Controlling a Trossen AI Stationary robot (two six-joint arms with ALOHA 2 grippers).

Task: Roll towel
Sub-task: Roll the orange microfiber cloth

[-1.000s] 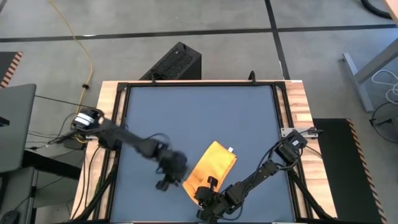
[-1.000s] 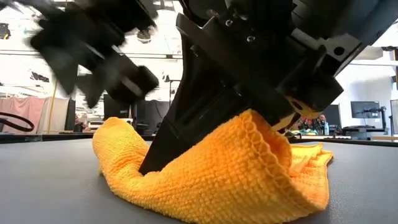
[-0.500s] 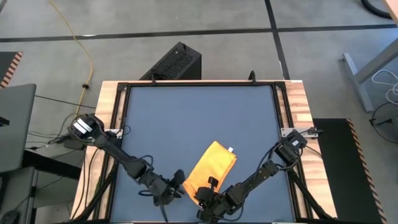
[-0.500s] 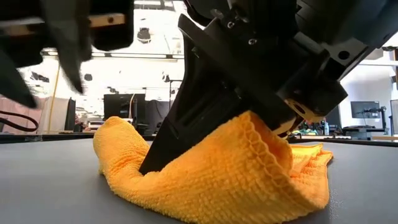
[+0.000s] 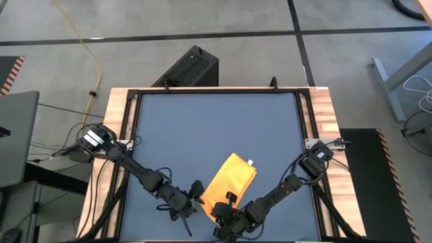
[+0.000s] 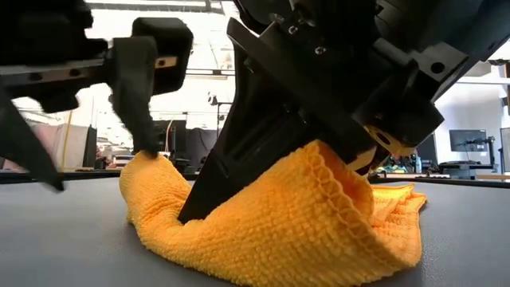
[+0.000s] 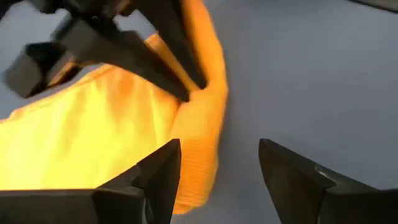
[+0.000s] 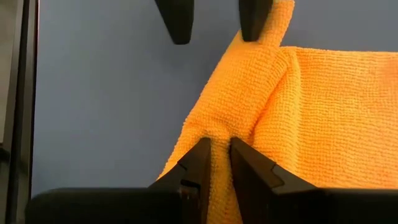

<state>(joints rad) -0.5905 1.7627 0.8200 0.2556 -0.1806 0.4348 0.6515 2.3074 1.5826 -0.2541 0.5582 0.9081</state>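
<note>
The towel (image 5: 228, 181) lies in the lower middle of the high view, on the near part of the dark blue surface (image 5: 216, 128), an orange-yellow oblong whose long axis runs diagonally from the lower left toward the upper right of that frame. Its small white tag (image 5: 250, 162) sits at the upper-right end, pointing away from me, and the lower-left end is the one I am working on. In the low view the cloth (image 6: 271, 223) is bunched up off the surface into a raised fold in the middle of the frame, with a flatter part trailing to the right. My right gripper (image 5: 219, 212) is at that lower-left end, at the bottom centre of the high view, and its fingers (image 8: 202, 163) are closed tight on a pinched ridge of the towel (image 8: 280, 118), with only a sliver of cloth between them. My left gripper (image 5: 190, 196) is just beside the towel's left edge in the high view, a little above and left of the right gripper; its fingers (image 7: 163, 171) stand spread apart with one over the rolled edge of the cloth (image 7: 112, 130) and the other over bare surface, holding nothing. In the low view one of its fingertips (image 6: 143, 119) comes down to the towel's far-left hump.
</note>
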